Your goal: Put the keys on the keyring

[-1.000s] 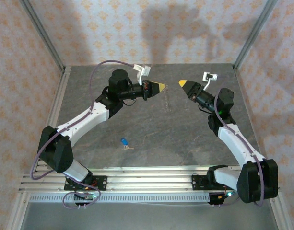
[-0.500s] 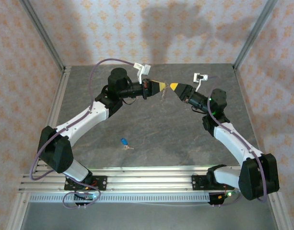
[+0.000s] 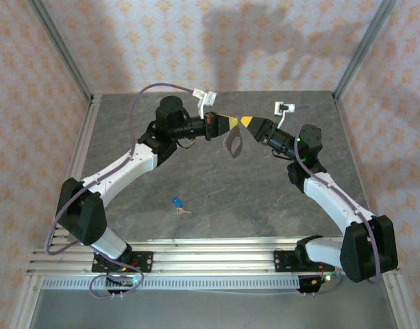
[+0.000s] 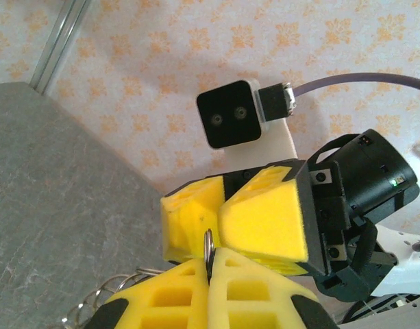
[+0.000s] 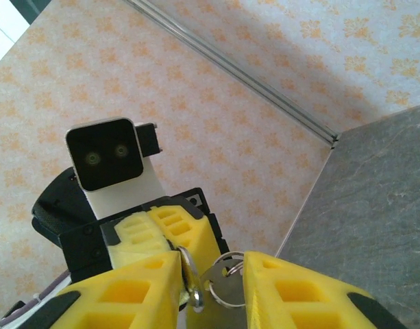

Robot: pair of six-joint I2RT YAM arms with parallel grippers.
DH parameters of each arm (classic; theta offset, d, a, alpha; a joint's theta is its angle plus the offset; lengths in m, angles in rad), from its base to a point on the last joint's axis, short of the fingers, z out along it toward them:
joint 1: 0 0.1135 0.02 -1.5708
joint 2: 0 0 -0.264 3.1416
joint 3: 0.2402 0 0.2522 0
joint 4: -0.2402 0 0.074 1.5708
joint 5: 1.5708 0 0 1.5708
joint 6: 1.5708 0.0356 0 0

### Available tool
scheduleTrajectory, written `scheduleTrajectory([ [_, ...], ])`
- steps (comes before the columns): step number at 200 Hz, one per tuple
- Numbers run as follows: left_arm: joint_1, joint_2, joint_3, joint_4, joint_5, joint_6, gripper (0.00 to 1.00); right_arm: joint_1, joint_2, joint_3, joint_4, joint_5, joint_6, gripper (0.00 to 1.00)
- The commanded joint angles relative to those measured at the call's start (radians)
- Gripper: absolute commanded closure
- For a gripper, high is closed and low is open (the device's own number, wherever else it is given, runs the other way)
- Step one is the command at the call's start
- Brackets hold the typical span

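My left gripper point(image 3: 227, 123) is clamped shut on the keyring point(image 4: 207, 244), whose loop hangs just below it. My right gripper point(image 3: 246, 123) meets the keyring from the opposite side, jaws a little apart around the wire; whether they pinch it I cannot tell. The blue key point(image 3: 177, 203) lies on the table point(image 3: 264, 205), well apart from the keyring, left of it and nearer my bases.

Grey mottled table point(image 3: 264, 199); small blue-headed key point(image 3: 178, 203) lies flat, front-left of centre, blade twd right.
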Motion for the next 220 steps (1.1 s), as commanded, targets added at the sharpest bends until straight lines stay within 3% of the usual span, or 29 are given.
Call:
scheduleTrajectory([
  [1, 0.0, 0.006, 0.036, 0.064, 0.027, -0.01, 1.0, 0.008, -0.003, 0.036, 0.057, -0.017, -0.001, 0.71],
  [95, -0.004, 0.02, 0.048, 0.068, 0.019, -0.016, 1.0, 0.021, -0.008, 0.04, 0.058, -0.054, 0.004, 0.81],
  [133, -0.004, 0.022, 0.054, 0.068, 0.014, -0.019, 1.0, 0.021, -0.012, 0.03, 0.046, -0.065, -0.007, 1.0],
  [170, -0.004, 0.012, 0.055, 0.037, -0.054, -0.035, 1.0, 0.02, -0.02, 0.024, 0.003, -0.025, -0.04, 1.0],
  [182, -0.004, 0.004, 0.053, 0.012, -0.114, -0.053, 0.83, 0.02, -0.021, 0.022, -0.017, -0.001, -0.048, 1.0],
  [192, -0.004, -0.004, 0.052, -0.002, -0.155, -0.071, 0.57, 0.021, -0.021, 0.02, -0.03, 0.016, -0.052, 1.0],
  [200, -0.005, -0.012, 0.049, -0.018, -0.198, -0.092, 0.42, 0.021, -0.021, 0.019, -0.03, 0.027, -0.052, 1.0],
  [220, -0.004, -0.044, 0.046, -0.078, -0.319, -0.138, 0.24, 0.02, -0.02, 0.016, -0.034, 0.039, -0.054, 1.0],
])
